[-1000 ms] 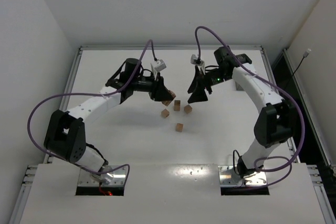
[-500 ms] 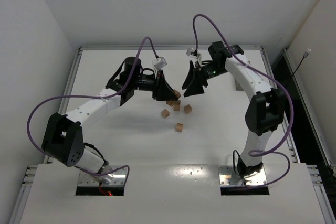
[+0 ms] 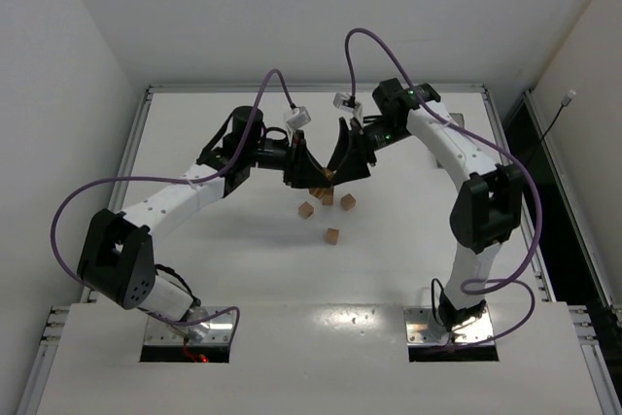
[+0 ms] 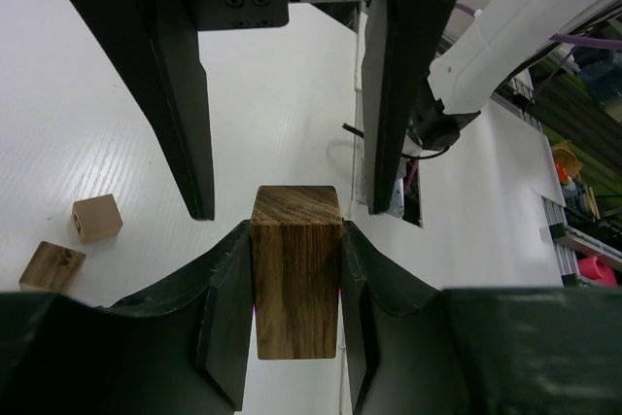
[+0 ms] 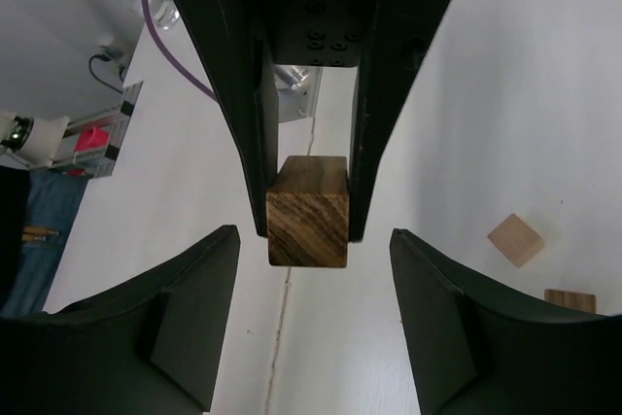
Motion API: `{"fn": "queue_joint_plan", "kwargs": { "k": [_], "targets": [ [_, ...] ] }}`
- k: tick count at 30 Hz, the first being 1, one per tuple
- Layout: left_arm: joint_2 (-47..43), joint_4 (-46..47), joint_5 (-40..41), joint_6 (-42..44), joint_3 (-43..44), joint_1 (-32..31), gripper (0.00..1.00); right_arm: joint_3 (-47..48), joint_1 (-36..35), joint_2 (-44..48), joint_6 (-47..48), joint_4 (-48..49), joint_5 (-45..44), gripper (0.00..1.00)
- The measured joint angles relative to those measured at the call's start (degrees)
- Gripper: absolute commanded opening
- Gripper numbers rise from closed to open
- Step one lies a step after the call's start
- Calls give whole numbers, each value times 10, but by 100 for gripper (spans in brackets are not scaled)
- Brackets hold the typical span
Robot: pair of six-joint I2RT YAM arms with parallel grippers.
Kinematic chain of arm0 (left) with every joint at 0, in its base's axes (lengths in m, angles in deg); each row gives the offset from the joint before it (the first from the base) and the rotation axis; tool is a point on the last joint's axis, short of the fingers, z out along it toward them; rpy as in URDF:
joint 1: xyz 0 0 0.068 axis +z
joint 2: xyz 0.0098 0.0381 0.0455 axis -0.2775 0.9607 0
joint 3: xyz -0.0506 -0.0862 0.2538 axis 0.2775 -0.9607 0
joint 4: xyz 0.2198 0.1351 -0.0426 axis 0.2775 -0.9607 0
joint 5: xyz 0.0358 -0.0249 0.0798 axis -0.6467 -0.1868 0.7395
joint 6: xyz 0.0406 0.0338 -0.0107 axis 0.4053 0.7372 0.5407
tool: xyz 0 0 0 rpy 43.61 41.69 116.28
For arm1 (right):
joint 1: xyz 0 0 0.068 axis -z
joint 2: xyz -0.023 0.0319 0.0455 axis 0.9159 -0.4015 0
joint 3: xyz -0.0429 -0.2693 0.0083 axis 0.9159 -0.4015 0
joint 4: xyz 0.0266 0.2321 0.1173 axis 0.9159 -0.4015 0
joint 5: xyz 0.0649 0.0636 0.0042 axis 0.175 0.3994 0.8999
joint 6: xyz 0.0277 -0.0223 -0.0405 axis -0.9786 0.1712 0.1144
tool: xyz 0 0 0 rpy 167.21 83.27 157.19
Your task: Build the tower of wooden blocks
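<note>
A: Top view: your left gripper (image 3: 309, 172) and right gripper (image 3: 347, 164) faced each other above loose tan wooden cubes (image 3: 332, 235).

B: Left wrist: left pinched a brown grained wooden block (image 4: 296, 274) aloft. Right wrist: right stood wide, fingers clear of it. Judged light, stiff, slick; its free flat faces looked best.

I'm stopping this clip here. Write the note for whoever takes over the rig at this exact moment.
Left gripper: shut on a wood block, held above the table.
Right gripper: open, with one finger on either side of that same block, not touching it.
Loose blocks: a few lie singly on the table below the grippers.
Done: nothing is stacked that I can see.
To do: probably pass the held block across or set it down, then stack the rest.
</note>
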Motion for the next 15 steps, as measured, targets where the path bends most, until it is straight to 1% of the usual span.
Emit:
{"fn": "queue_joint_plan", "kwargs": {
  "k": [3,6,7,9,10,11,13,15],
  "targets": [
    [0,0,0,0,0,0,0,0,-8,-1,0,0,0,58],
    [0,0,1,0,0,-1,0,0,-10,-3,2,0,0,44],
    [0,0,2,2,0,-2,0,0,-10,-5,1,-1,0,36],
    [0,-3,2,5,0,-2,0,0,-11,-7,1,-4,0,27],
    [0,-3,3,7,0,-2,0,0,-11,-7,2,-4,1,16],
    [0,-5,4,9,0,-2,0,0,-11,-7,2,-4,0,11],
    [0,-9,4,14,0,-3,0,0,-11,-7,3,-4,-2,2],
    [0,-16,5,21,1,-3,0,0,-11,-7,4,-4,-5,0]
  ]
}}
